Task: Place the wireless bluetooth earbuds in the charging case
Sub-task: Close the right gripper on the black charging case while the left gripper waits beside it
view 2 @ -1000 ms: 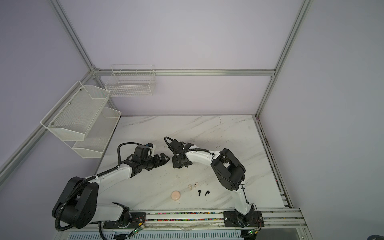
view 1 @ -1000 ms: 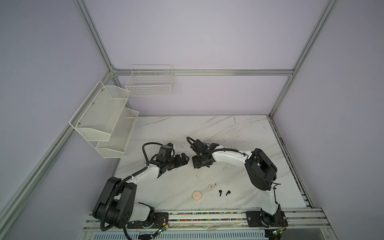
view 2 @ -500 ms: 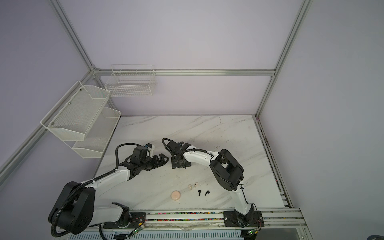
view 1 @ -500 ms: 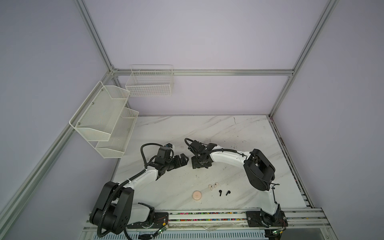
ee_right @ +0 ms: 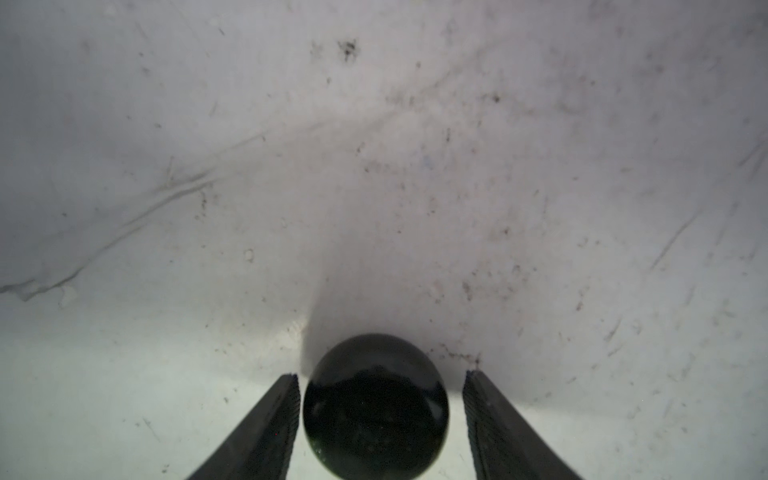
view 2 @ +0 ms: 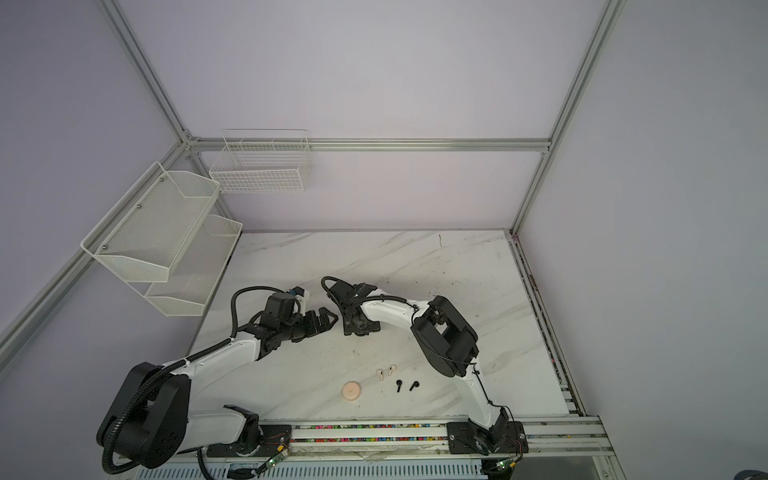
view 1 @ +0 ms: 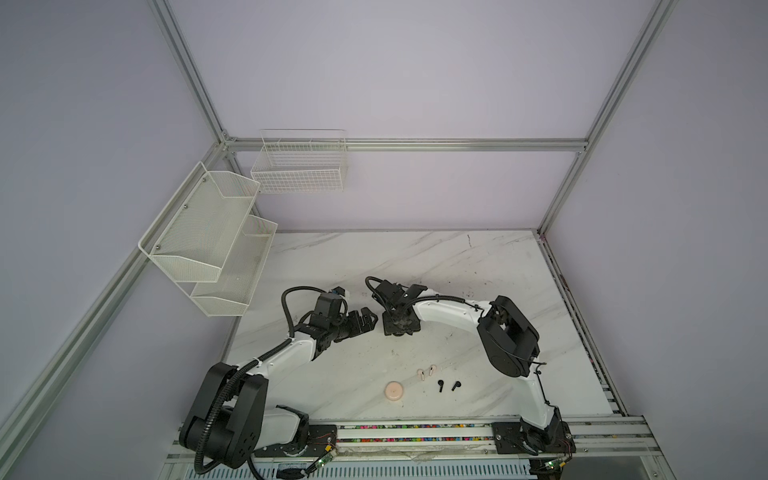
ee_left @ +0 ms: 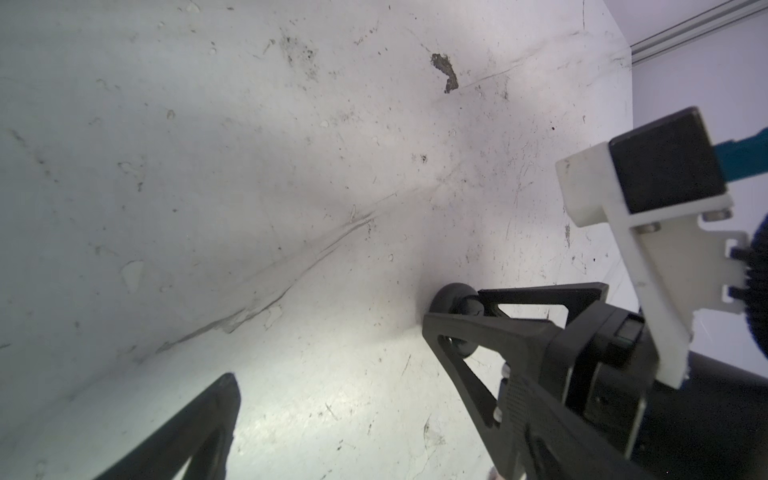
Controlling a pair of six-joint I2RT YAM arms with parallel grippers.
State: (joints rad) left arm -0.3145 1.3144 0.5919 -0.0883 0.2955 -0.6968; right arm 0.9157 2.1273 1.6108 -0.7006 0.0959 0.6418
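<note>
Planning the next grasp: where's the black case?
Right wrist view: the black case lies near the table's middle, between the right gripper's fingers.

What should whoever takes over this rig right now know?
Left gripper: open, empty, beside the right one.
Right gripper: open astride the black case, not clamped.
Pink case, pink earbuds and black earbuds, two each, lie loose at the table front.
Done: no earbud is in a case.
To do: open the cases, seat all four.
</note>
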